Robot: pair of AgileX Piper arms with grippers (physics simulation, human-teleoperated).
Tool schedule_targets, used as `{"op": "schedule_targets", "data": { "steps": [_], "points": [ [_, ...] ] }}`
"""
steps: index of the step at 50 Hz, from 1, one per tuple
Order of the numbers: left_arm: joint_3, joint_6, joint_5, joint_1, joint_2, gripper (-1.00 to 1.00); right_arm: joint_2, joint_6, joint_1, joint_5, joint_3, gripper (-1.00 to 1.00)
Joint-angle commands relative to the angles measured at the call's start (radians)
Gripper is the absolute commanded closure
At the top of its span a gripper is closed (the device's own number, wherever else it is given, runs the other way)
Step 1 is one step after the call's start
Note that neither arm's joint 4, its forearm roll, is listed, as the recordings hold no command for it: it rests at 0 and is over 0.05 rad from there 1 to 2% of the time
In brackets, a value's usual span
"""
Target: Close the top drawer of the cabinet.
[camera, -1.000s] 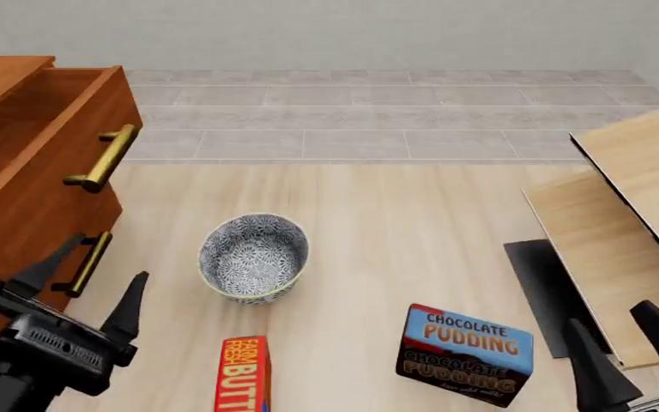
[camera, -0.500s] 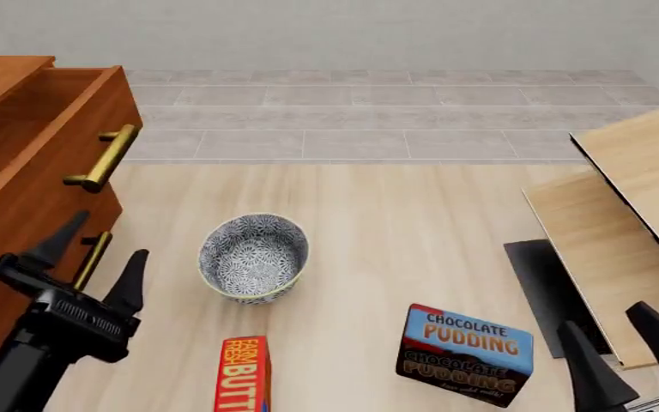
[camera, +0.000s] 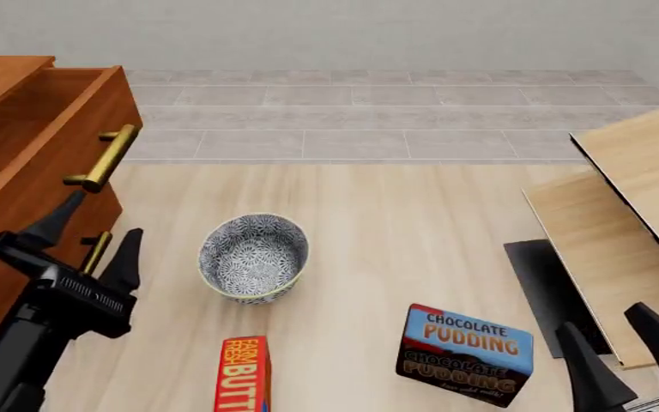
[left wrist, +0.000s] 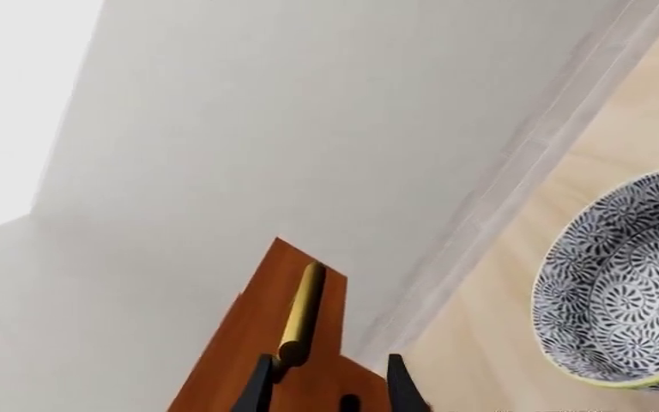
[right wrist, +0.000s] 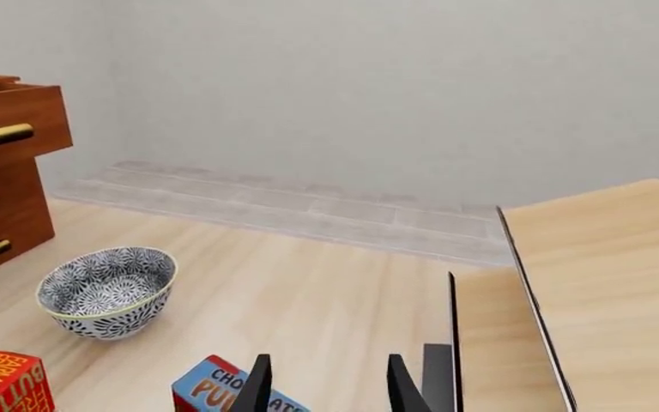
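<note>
Two grippers sit nearest the camera, both with fingers spread and nothing between them. The left gripper (camera: 75, 239) is at about eight o'clock in the front view, its dark fingers pointing up toward eleven o'clock and straddling the brass handle of a lower drawer on the cabinet (camera: 15, 232); whether they touch that handle cannot be told. The right gripper (camera: 638, 352) shows only its two fingertips at the five o'clock corner, parted and holding nothing.

Between the arms, at the near edge, stands a red butter box (camera: 243, 375), and toward four o'clock a blue chocolate pudding box (camera: 465, 354) lies tilted. Just beyond them, left of centre, a patterned bowl (camera: 253, 257) sits upright on the light table (camera: 410, 223), close beside the left gripper.

At nine to ten o'clock the top drawer (camera: 44, 142) stands pulled out from the cabinet, its hollow inside open to view. Its flat front faces right, toward three o'clock, and the brass bar handle (camera: 105, 157) runs near to far along that front. In the left wrist view the handle (left wrist: 302, 313) lies just beyond the parted fingertips, lengthwise away from the camera.

Pale wood boards (camera: 638, 197) lean at two to four o'clock over a dark mat (camera: 541, 287). Farthest off is a plain grey wall.
</note>
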Motion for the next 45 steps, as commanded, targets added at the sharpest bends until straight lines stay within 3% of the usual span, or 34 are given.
{"op": "schedule_targets", "data": {
  "steps": [1,45],
  "points": [
    [-0.002,0.067,-0.085,0.022,0.075,-1.0,0.0,-0.001,-0.003,0.004,0.0,-1.0],
    [-0.001,0.072,-0.087,0.096,0.062,-1.0,0.001,-0.006,-0.003,0.01,0.0,-1.0]
  ]
}}
